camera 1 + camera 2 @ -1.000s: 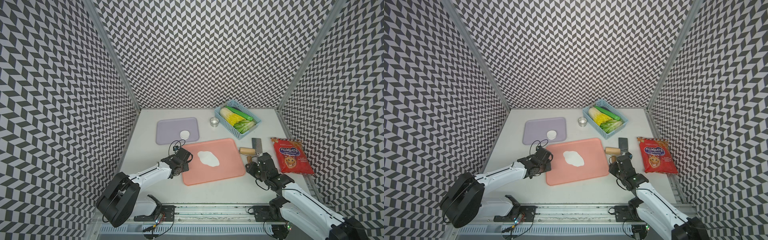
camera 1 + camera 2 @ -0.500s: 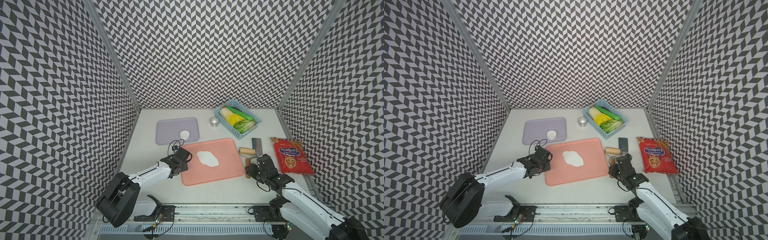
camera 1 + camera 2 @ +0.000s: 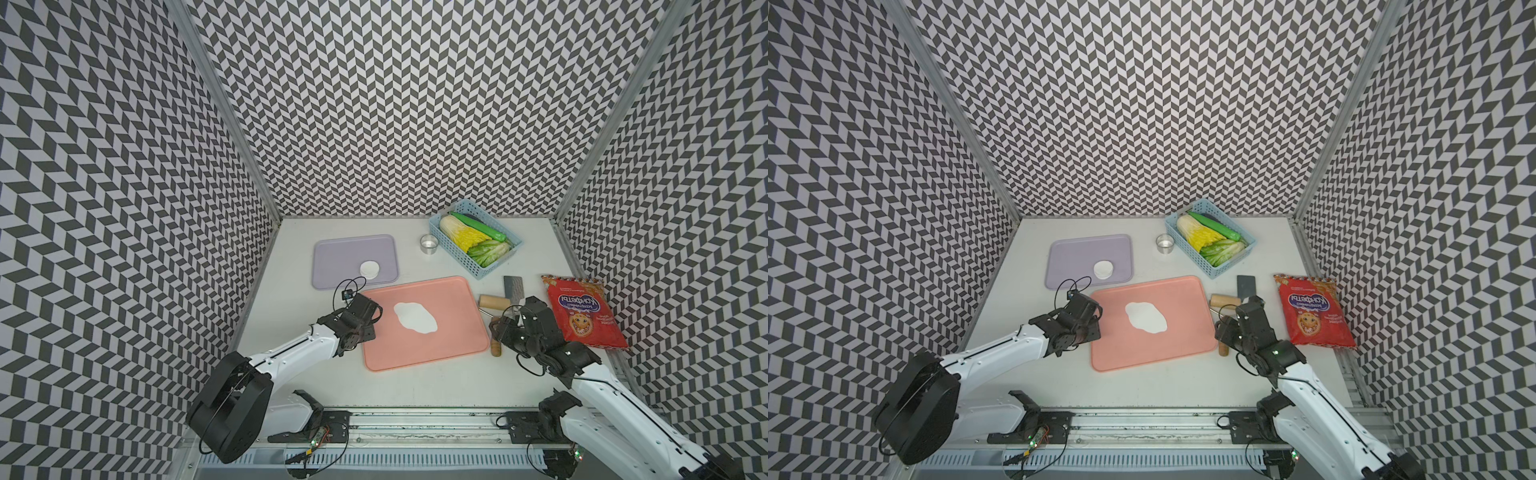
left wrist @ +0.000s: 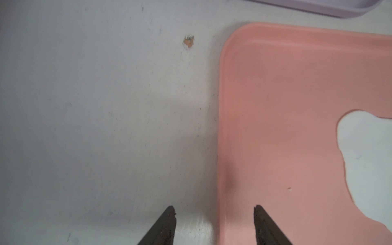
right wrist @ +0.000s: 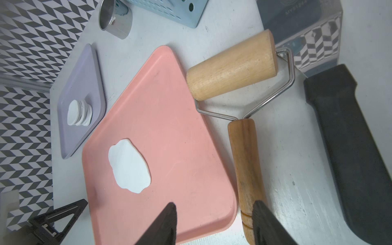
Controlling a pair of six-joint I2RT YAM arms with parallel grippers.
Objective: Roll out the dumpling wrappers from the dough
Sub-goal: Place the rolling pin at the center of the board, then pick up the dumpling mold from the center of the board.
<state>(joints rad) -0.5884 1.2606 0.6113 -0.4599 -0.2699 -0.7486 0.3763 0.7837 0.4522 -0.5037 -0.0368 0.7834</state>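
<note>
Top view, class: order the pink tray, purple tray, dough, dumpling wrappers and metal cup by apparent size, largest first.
In a top view:
1. pink tray
2. purple tray
3. dough
4. dumpling wrappers and metal cup: these look about alike, so they are not ranked against each other.

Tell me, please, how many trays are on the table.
2: the purple tray at the far left, holding the dumpling wrappers, and the pink tray at the centre, holding the dough. None seems hidden.
</note>
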